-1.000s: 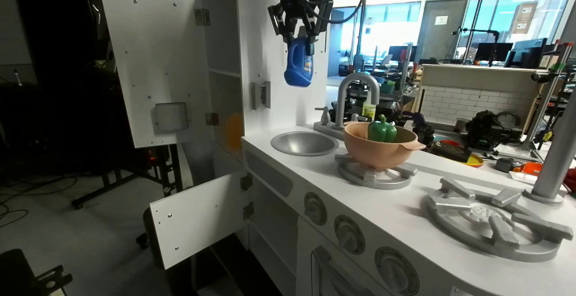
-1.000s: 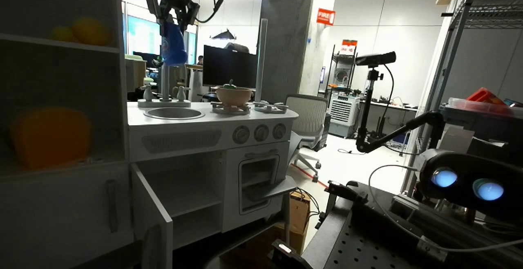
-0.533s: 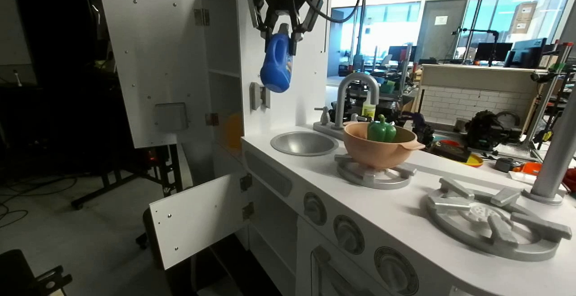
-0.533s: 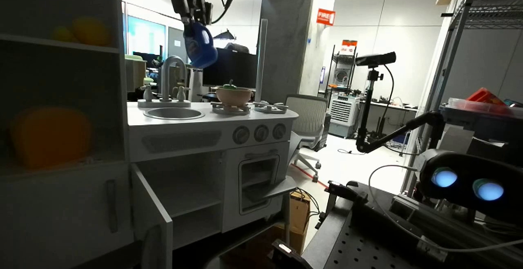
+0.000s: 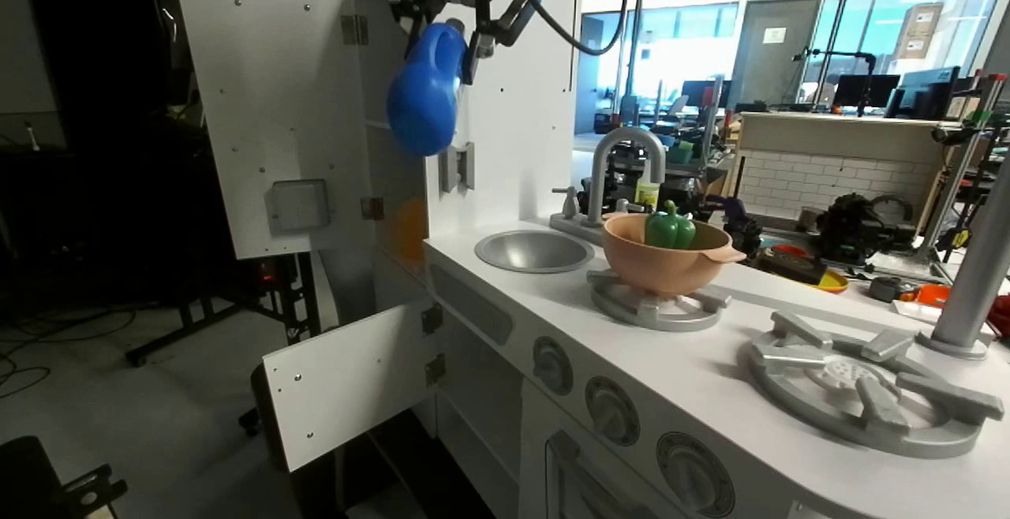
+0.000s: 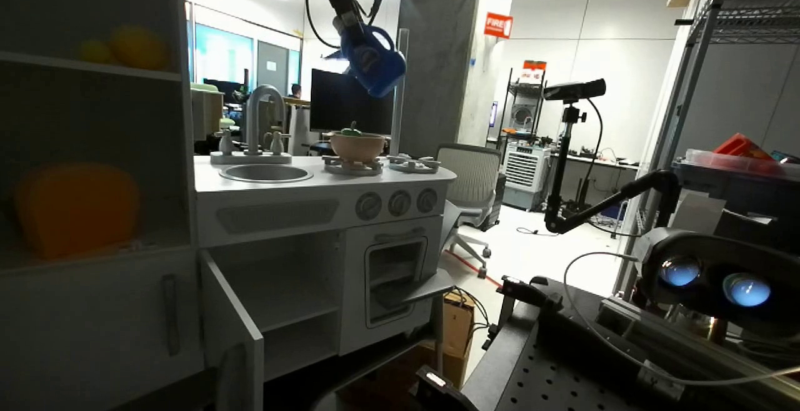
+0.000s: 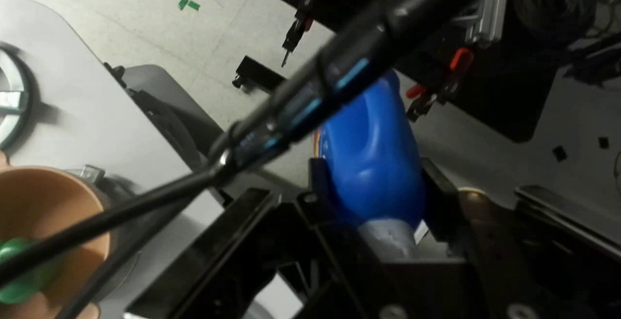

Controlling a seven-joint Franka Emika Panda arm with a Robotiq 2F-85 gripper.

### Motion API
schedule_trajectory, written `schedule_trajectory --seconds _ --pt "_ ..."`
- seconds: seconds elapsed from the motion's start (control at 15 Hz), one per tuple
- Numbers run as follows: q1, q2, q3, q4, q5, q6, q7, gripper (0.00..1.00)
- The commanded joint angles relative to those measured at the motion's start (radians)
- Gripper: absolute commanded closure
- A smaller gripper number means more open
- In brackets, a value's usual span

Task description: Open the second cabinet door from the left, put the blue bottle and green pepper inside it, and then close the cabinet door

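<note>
Gripping the blue bottle (image 7: 378, 164), my pincer (image 5: 440, 52) holds a finger (image 7: 439, 202) against either side of its shoulders, with the pale cap (image 7: 390, 239) tucked in between. The bottle hangs tilted — base slanting downward — well above the level of the white countertop (image 5: 544, 298). A black cable (image 7: 303, 101) crosses my wrist view and covers part of the bottle; beneath, I see pale floor (image 7: 213, 47), with the countertop off to one side. On that countertop a grey sink (image 5: 534, 253) lies in front of a grey faucet (image 5: 604, 164), and near them a peach bowl (image 5: 659, 270) stands on a toy burner (image 5: 649, 315). The green pepper (image 5: 669, 231) sits inside the bowl, stem up. A second burner (image 5: 848, 373) is farther along; three grey dials (image 5: 611, 411) line the front. Below the sink, the second cabinet door from the left (image 5: 347, 381) stands swung open in both exterior views, and its compartment (image 6: 281, 261) shows a shelf (image 6: 294, 308) across it. The tall upper door (image 5: 272, 109) is open too — behind it, in an exterior view, I make out a dim orange shape (image 6: 78, 208) and, higher, on a thin shelf (image 6: 62, 64), yellow-orange rounded things (image 6: 139, 47).
</note>
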Motion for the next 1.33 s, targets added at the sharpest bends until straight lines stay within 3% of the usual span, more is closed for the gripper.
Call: schedule_trajectory --seconds 0.0,0.07,0.13,0.27,0.4,0.53,0.6,1.0,1.27 --pt "0.022 -0.030 0.000 -0.049 -0.035 -0.104 -0.084 0.78" --pt "0.027 -0.032 0.000 -0.055 -0.033 -0.135 -0.086 0.78" --pt "0.018 -0.076 -0.018 -0.178 -0.015 -0.084 -0.106 0.78" --pt "0.029 -0.124 -0.014 -0.276 -0.013 -0.097 -0.105 0.78" --pt "0.021 -0.094 -0.012 -0.310 -0.030 -0.097 -0.111 0.78" --pt "0.039 -0.142 -0.009 -0.401 -0.028 -0.097 -0.059 0.78" --pt "0.029 -0.119 -0.011 -0.389 -0.040 -0.085 -0.069 0.78" --pt "0.042 -0.247 -0.003 -0.615 -0.042 0.058 0.012 0.78" --pt "0.028 -0.302 0.039 -0.766 -0.063 0.078 0.010 0.78"
